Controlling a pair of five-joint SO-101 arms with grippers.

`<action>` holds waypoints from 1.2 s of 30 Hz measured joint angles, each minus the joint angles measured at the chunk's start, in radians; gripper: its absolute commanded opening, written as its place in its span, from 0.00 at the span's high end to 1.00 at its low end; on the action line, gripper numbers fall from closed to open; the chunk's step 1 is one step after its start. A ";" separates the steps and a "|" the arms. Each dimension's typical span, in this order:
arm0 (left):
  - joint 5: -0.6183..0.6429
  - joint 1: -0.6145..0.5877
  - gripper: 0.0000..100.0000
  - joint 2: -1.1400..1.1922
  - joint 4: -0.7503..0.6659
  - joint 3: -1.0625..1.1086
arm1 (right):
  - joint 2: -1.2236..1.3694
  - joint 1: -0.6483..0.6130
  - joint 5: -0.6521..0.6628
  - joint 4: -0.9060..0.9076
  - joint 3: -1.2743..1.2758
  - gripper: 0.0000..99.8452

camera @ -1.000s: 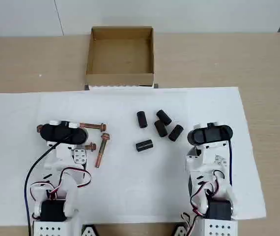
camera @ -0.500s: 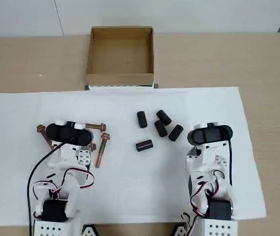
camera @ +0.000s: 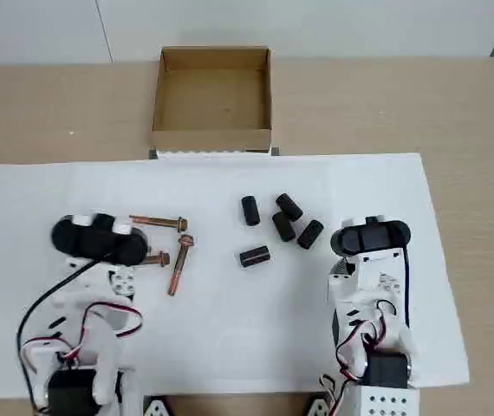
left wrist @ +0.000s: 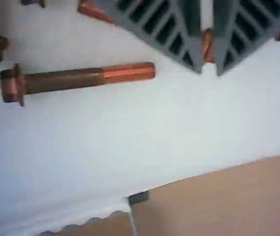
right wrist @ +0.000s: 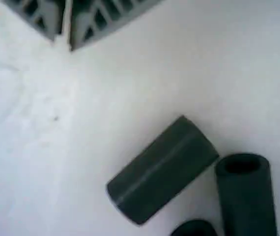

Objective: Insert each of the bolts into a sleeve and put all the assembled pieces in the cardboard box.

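Three copper bolts (camera: 156,223) (camera: 178,264) (camera: 155,258) lie on the white paper beside my left arm (camera: 98,238). In the left wrist view one bolt (left wrist: 76,81) lies flat, and my left gripper (left wrist: 210,71) hangs low over the paper, its fingers shut to a thin slit. A bit of copper (left wrist: 207,46) shows through that slit, lying behind the fingers. Several black sleeves (camera: 283,226) are scattered mid-paper. My right gripper (right wrist: 65,42) is shut and holds nothing, a short way from a lying sleeve (right wrist: 162,167). The cardboard box (camera: 215,134) stands open at the back.
The white paper (camera: 256,321) covers the near table, and bare wood (left wrist: 228,196) starts past its edge. A small dark tab (left wrist: 139,197) sits at that edge. My right arm (camera: 370,238) stands right of the sleeves.
My left arm has shifted to the left and now covers the bolt that showed at its left side half a second ago. The right arm has kept still.
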 measured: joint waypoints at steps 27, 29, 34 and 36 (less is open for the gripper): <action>0.273 -0.023 0.99 0.925 0.199 -0.611 | 0.000 -0.055 0.000 0.117 -0.101 1.00; 0.273 -0.023 0.99 0.933 0.199 -0.612 | 0.000 -0.081 0.000 0.176 -0.153 1.00; 0.218 -0.023 0.99 0.936 0.199 -0.612 | 0.034 -0.080 0.057 0.213 -0.276 1.00; 0.190 -0.023 0.99 0.936 0.199 -0.612 | 0.104 -0.083 0.069 0.215 -0.348 1.00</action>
